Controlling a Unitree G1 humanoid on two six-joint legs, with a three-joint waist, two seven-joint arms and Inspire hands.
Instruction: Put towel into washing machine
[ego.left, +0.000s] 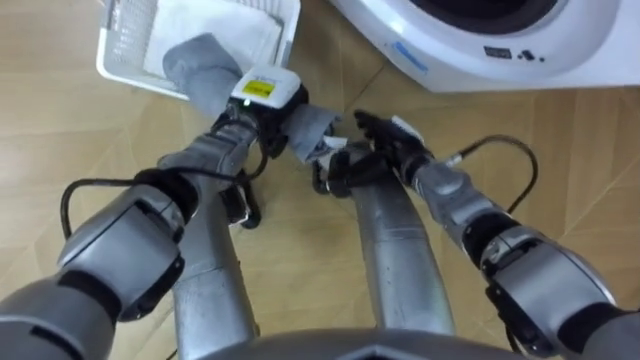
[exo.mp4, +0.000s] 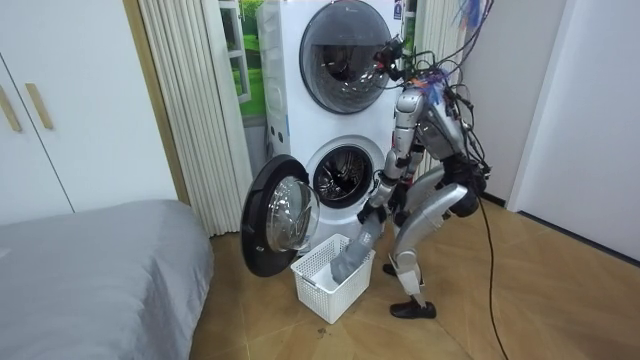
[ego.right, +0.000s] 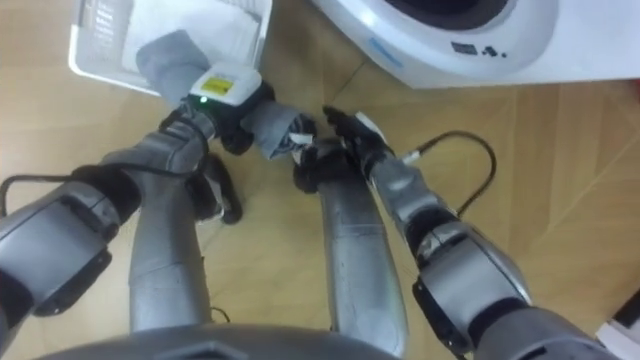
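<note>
A grey towel rises out of the white laundry basket and runs up through my left hand, which is shut round it. The towel's free end sticks out to the right of that hand. My right hand is just right of this end, fingers spread and open, fingertips close to the cloth. In the room view I stand bent forward in front of the lower washing machine, with the towel hanging from my hands down into the basket.
The washer's white front lies at the upper right, above my right hand. Its round door stands swung open on the room view's left, beside the basket. A bed is further left. The floor is wood.
</note>
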